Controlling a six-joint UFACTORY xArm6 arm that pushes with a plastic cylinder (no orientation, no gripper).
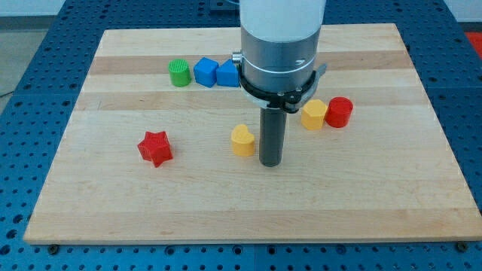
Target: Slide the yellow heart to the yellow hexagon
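The yellow heart (242, 140) lies near the middle of the wooden board. The yellow hexagon (314, 114) sits to the view's right and slightly higher, touching a red cylinder (339, 112) on its right side. My tip (270, 162) is on the board just right of the yellow heart and slightly below it, with a narrow gap between them. The rod rises to the arm's large silver and white body, which hides part of the board behind it.
A red star (155, 147) lies left of the heart. Near the view's top are a green cylinder (179, 73), a blue block (205, 71) and a second blue block (228, 74) in a row. The board's edges (248, 239) drop onto a blue perforated table.
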